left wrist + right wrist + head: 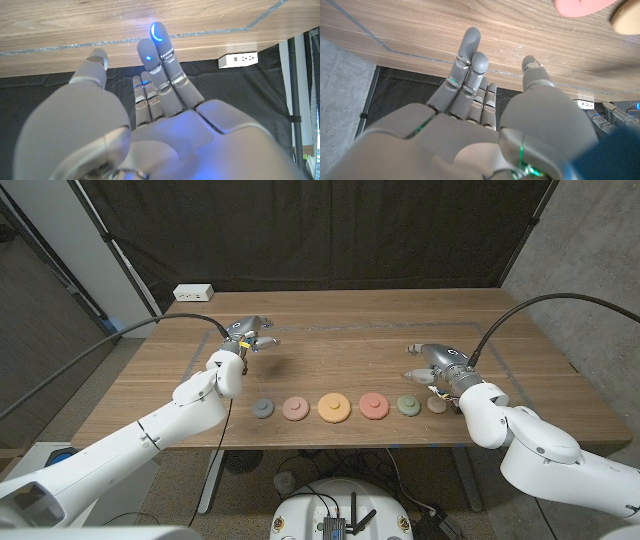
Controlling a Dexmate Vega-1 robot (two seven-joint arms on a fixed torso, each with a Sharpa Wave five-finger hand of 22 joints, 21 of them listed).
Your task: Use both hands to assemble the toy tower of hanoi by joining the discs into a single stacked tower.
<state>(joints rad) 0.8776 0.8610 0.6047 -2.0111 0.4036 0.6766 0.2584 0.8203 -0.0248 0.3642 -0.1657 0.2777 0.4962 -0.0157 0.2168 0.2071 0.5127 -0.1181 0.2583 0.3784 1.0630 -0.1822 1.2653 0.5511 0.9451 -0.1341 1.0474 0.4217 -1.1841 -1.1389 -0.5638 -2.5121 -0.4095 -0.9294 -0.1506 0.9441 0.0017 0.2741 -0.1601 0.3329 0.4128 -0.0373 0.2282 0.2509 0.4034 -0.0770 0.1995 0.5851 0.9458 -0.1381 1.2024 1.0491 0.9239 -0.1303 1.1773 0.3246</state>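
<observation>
While discs (348, 407) lie between | left hand (247, 335) empty, spread | right hand (432, 364) seemingly likewise

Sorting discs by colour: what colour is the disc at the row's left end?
Grey; the leftmost disc shows best in the head view.
</observation>
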